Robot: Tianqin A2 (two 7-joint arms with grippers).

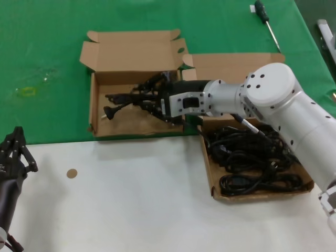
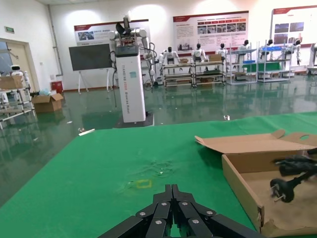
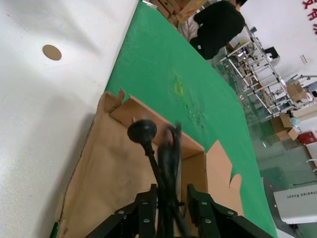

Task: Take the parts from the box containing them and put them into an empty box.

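Parked at the worktop's (image 1: 131, 210) near edge, the left pincer (image 1: 16, 149) has its fingers together. Farther off, the right pincer (image 1: 149, 100) is letting go of a power cord (image 1: 118, 105) over the empty box (image 1: 94, 113); more cords (image 1: 252, 157) lie in the larger box (image 1: 210, 176) beside it.

The head view looks steeply down on both boxes; both wrist views look low across the smaller box (image 1: 131, 107).

Smaller box (image 1: 100, 113) left of larger box (image 1: 262, 191), cords (image 1: 252, 157) in larger, screwdriver (image 1: 266, 23) behind
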